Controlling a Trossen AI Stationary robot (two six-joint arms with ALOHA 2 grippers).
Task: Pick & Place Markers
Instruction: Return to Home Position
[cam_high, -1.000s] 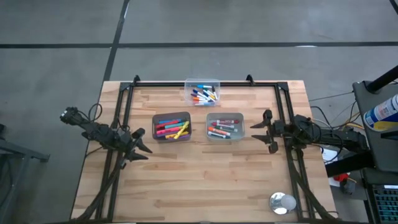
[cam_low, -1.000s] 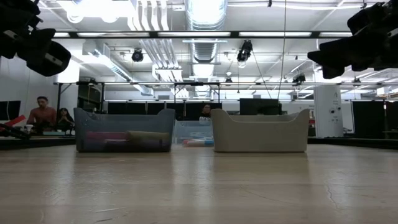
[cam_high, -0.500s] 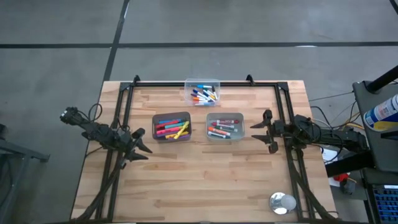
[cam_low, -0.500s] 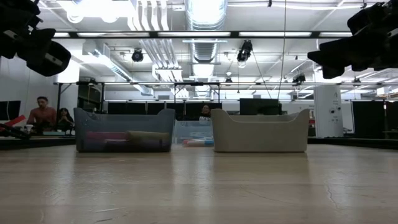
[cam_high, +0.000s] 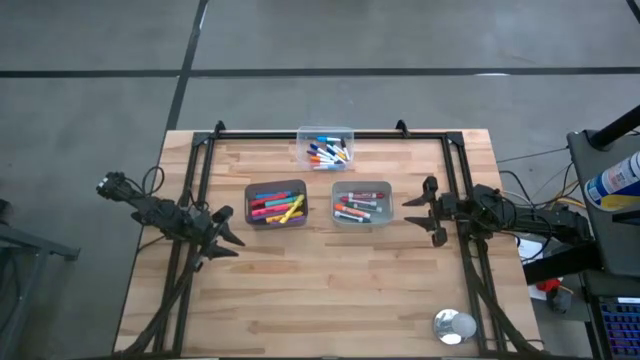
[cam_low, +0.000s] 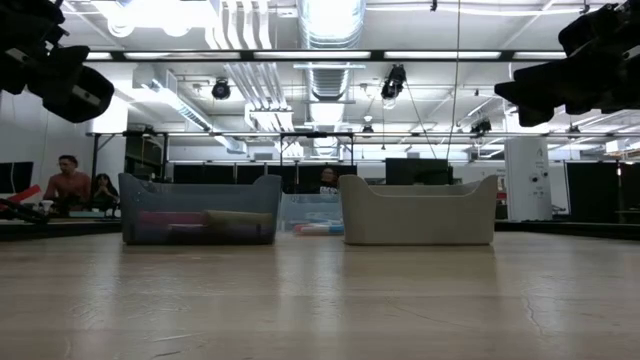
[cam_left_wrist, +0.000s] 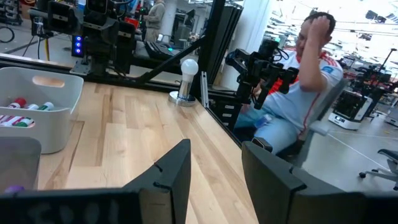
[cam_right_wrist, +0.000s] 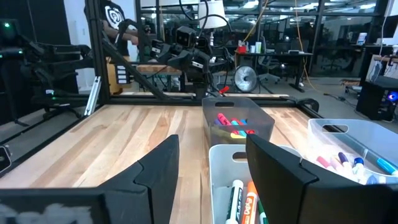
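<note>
The markers lie in three bins mid-table. A dark grey bin (cam_high: 276, 204) holds pink, yellow and orange ones (cam_high: 278, 209). A light grey bin (cam_high: 361, 203) holds red and white ones (cam_right_wrist: 239, 198). A clear bin (cam_high: 325, 148) at the far edge holds blue and orange ones. My left gripper (cam_high: 228, 230) hovers open, left of the dark bin and nearer the front, with nothing between its fingers (cam_left_wrist: 214, 162). My right gripper (cam_high: 425, 210) hovers open, right of the light bin, its fingers (cam_right_wrist: 211, 155) pointing level at that bin.
A white light bulb on a round silver base (cam_high: 454, 326) stands near the table's front right corner. A black frame (cam_high: 200, 150) runs along the table's left, far and right edges. A person (cam_left_wrist: 298, 93) sits beyond the table's front edge, near its right end. Bare wood lies in front of the bins.
</note>
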